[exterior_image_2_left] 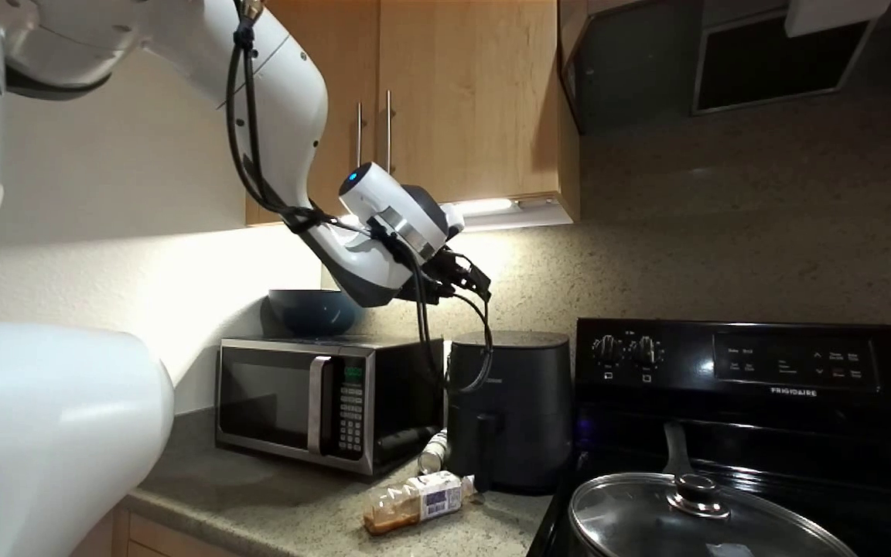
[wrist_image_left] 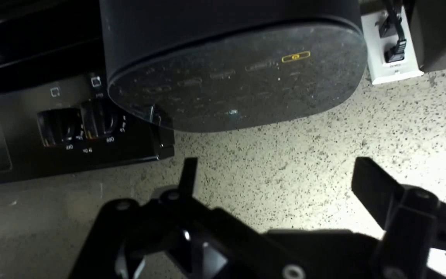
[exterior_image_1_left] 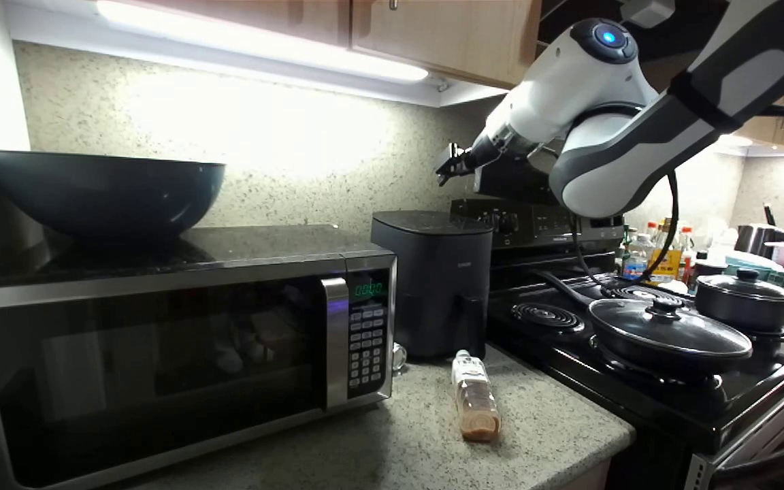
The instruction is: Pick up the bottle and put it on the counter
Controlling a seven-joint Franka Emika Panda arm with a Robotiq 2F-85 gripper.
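The bottle, clear with brown liquid, a pale label and a white cap, lies on its side on the speckled counter in both exterior views (exterior_image_1_left: pixel 477 401) (exterior_image_2_left: pixel 421 501). The counter (exterior_image_1_left: pixel 412 442) also shows in an exterior view (exterior_image_2_left: pixel 283 510). My gripper is high above and behind the bottle, over the air fryer, in both exterior views (exterior_image_1_left: pixel 448 169) (exterior_image_2_left: pixel 480 282). In the wrist view my gripper (wrist_image_left: pixel 276 159) is open, with nothing between its fingers. The bottle and the counter top are out of the wrist view.
A microwave (exterior_image_1_left: pixel 160 367) with a dark bowl (exterior_image_1_left: pixel 106 194) on top stands beside the bottle. A black air fryer (exterior_image_1_left: pixel 433 286) stands behind it. The stove with a lidded pan (exterior_image_1_left: pixel 667 333) is alongside. A small container (exterior_image_2_left: pixel 433 452) sits between microwave and air fryer. Cabinets (exterior_image_2_left: pixel 469 100) hang above.
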